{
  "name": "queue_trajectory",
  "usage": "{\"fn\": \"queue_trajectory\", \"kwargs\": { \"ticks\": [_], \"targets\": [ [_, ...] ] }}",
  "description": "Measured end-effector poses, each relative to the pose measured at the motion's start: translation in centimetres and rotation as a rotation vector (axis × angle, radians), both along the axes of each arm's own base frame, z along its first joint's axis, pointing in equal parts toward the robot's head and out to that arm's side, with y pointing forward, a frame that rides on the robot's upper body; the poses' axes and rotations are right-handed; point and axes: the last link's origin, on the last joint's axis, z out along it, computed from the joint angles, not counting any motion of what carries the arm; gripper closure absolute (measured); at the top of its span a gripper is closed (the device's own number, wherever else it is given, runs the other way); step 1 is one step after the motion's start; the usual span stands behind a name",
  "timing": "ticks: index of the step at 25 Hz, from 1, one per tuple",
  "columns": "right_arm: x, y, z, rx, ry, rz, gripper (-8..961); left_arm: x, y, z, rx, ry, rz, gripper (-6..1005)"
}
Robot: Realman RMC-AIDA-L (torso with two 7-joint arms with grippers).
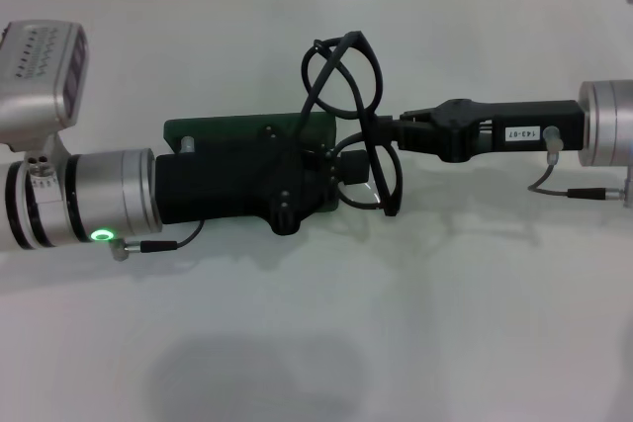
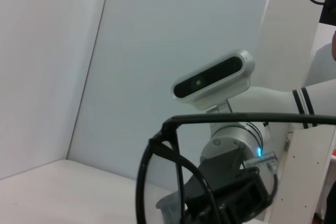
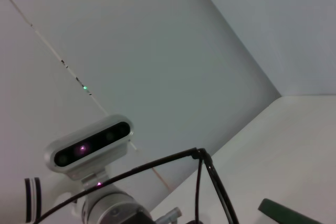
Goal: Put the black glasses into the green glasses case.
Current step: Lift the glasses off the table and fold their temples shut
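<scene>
Glasses first: the thin black-framed glasses [image 1: 358, 121] hang in the air between my two arms, pinched at the frame by the right gripper [image 1: 388, 132], which reaches in from the right with its fingers pressed onto the rim near the bridge. The frame stands nearly on edge, one lens above and one below the gripper's line, so its long axis runs away from me and towards me, across the line of the arms. One temple arm runs down to the left, passing over the far edge of the case.

The dark green felt-like rectangular glasses case [image 1: 232, 128] lies just to the left of the glasses, its long side running left to right, and most of it is hidden beneath the left gripper [image 1: 316, 167]. That gripper's fingers are closed; I cannot tell whether the case is open.

My judgement: the glasses sit crosswise to the case, so the right arm, the nearer one and already holding them, would need to turn the frame to lie along the case before lowering.
</scene>
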Motion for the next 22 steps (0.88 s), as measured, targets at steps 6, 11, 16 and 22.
{"fn": "queue_trajectory", "kwargs": {
  "ticks": [6, 11, 16, 22],
  "targets": [
    [1.4, 0.7, 1.8, 0.096, -0.018, -0.027, 914, 0.0, -0.2, 0.1, -0.008, -0.007, -0.006, 999],
    [4.1, 1.3, 5.0, 0.21, -0.043, -0.067, 914, -0.2, -0.2, 0.2, -0.011, 0.001, -0.008, 999],
    [7.1, 1.7, 7.3, 0.347, -0.133, -0.059, 914, -0.4, -0.3, 0.2, -0.016, 0.015, -0.009, 999],
    [6.6, 2.2, 7.8, 0.512, -0.219, 0.152, 914, -0.8, -0.6, -0.1, -0.041, 0.05, -0.015, 999]
  ]
}}
